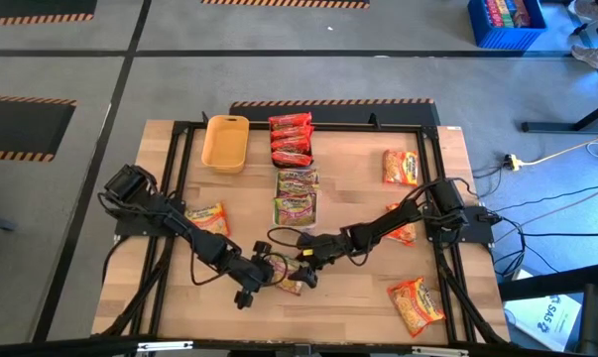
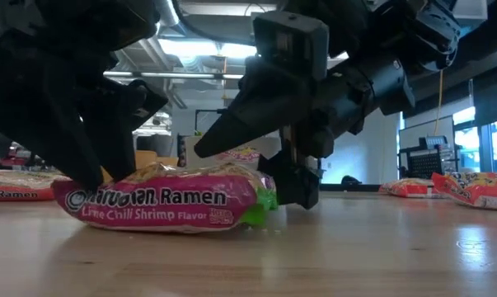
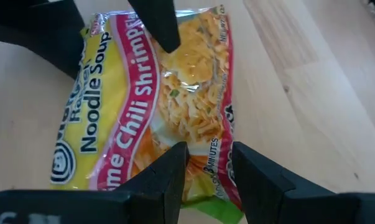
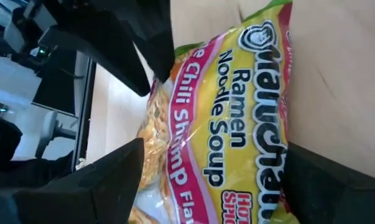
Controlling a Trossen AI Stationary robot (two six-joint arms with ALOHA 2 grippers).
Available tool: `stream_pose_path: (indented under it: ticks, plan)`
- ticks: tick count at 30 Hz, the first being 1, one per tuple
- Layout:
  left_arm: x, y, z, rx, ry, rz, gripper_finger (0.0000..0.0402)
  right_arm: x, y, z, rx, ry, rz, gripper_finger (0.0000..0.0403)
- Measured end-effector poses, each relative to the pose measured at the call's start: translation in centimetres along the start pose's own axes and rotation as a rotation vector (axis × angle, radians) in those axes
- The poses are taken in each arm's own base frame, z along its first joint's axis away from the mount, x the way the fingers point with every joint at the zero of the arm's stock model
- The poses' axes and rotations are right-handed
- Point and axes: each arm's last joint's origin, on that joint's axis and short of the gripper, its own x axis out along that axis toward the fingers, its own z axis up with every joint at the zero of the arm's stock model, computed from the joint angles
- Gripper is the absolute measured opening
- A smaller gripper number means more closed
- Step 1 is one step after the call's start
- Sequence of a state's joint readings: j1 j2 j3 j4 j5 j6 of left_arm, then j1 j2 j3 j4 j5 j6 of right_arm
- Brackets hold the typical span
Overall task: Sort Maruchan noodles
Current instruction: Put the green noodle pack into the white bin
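Observation:
A green-pink Lime Chili Shrimp packet (image 1: 291,286) lies flat on the wooden table near its near edge, between both grippers. My left gripper (image 3: 209,180) comes down on one end of it, with a narrow gap between its fingers. My right gripper (image 4: 218,186) is wide open and stands astride the packet (image 4: 231,124) from the other side. In the low view one right finger (image 2: 211,142) hovers above the packet (image 2: 161,202). The other right finger (image 2: 297,188) reaches the table by its green end. My left gripper has its fingertips (image 3: 175,177) on the packet's end (image 3: 206,163) from above, slanting down. The packet shows flat in the narrow gap and lies on the table. My right gripper's lower finger stands at the packet's green end (image 2: 263,206); I cannot tell whether it touches.
At the far side stand a yellow tray (image 1: 226,142), a stack of red packets (image 1: 291,139) and green-pink packets (image 1: 297,195). Orange packets lie at the left (image 1: 207,218), far right (image 1: 401,167) and near right (image 1: 416,302). A black frame (image 1: 179,129) borders the table.

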State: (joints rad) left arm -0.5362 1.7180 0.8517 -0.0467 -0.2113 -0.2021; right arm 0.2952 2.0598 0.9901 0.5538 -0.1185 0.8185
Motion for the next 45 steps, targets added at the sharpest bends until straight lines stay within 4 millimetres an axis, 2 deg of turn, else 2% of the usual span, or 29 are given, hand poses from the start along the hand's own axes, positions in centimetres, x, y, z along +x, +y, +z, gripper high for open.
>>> stream_pose_path:
  ticks: [7, 10, 22, 28, 32, 35, 41, 45]
  plan:
    - [0.0, 0.0, 0.3, 0.02, -0.028, 0.006, 0.0127, 0.0, 0.2, 0.2, -0.016, -0.032, 0.013, 0.0318]
    - [0.0, -0.2, 0.3, 0.022, -0.036, -0.004, 0.0127, 0.0, 0.2, 0.3, -0.019, -0.04, 0.016, 0.0302]
    - [0.0, -0.3, 0.3, 0.026, -0.043, 0.006, 0.0127, -0.1, 0.2, 0.5, -0.022, -0.064, -0.017, 0.0139]
    - [-0.2, -0.4, 0.7, 0.023, -0.04, -0.014, 0.0127, -0.2, 0.4, 0.7, -0.056, -0.07, -0.011, 0.0097]
    - [-1.4, -0.6, 1.7, 0.004, -0.01, -0.04, 0.0127, -0.5, 0.9, 1.0, -0.098, -0.076, -0.004, 0.0094]
    - [-3.4, -0.5, 2.4, -0.033, 0.015, -0.036, 0.0128, -1.4, 1.7, 1.6, -0.143, -0.081, -0.001, 0.0093]
    - [-7.1, -0.8, 1.9, -0.06, 0.067, -0.018, 0.0128, -3.9, 3.6, 3.1, -0.258, -0.103, -0.042, 0.0093]
    - [-8.4, -1.4, 1.5, -0.038, 0.032, 0.028, 0.0128, -6.3, 4.5, 4.5, -0.343, -0.138, -0.127, 0.0092]
